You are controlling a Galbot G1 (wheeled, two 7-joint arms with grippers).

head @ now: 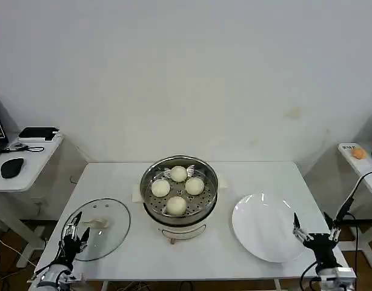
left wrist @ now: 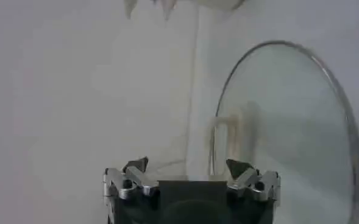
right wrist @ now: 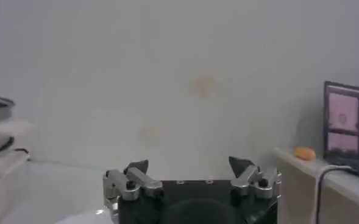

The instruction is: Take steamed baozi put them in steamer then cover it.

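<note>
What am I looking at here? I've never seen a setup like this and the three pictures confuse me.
This is a two-armed robot at a white table. The wide picture comes from a camera on its head, looking down. The other two come from cameras on its wrists, so each shows that arm's own claw up close. In the middle stands a steel steamer with four buns already inside. A glass lid lies flat to its left, an empty white plate to its right. The left gripper hovers open at the lid's edge; the right gripper waits open beside the plate. Neither holds anything.
</note>
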